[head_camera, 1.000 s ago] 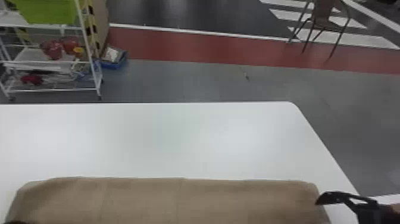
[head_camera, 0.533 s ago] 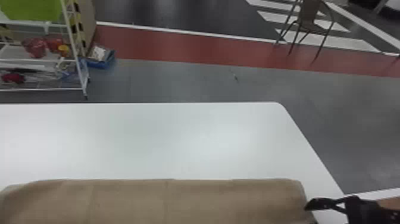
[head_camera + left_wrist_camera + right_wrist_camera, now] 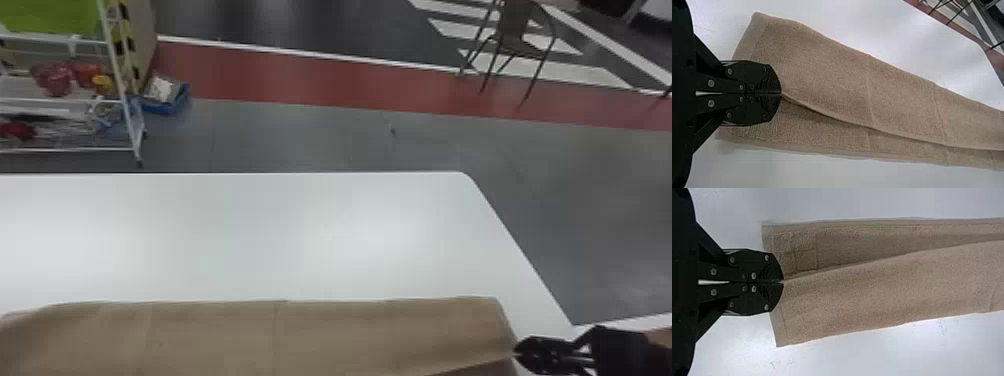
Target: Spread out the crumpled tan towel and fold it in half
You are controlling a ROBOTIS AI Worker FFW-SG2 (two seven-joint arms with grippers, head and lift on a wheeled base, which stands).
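Pinching the towel (image 3: 275, 335) edge at opposite ends, left gripper (image 3: 781, 93) and right gripper (image 3: 516, 352) have table (image 3: 280, 240) beyond.

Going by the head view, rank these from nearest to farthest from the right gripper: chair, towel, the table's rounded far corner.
1. Tan towel: nearest, its right end at the right gripper.
2. Table's rounded far corner: ahead, beyond the towel.
3. Chair: farthest, on the floor past the table.

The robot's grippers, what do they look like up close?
The left gripper and right gripper look like twins: all black, with wide, flat fingers whose corners are cut at a slant. Round silvery screws dot them, and fine ridges line their tips. Straight black bars sit behind.
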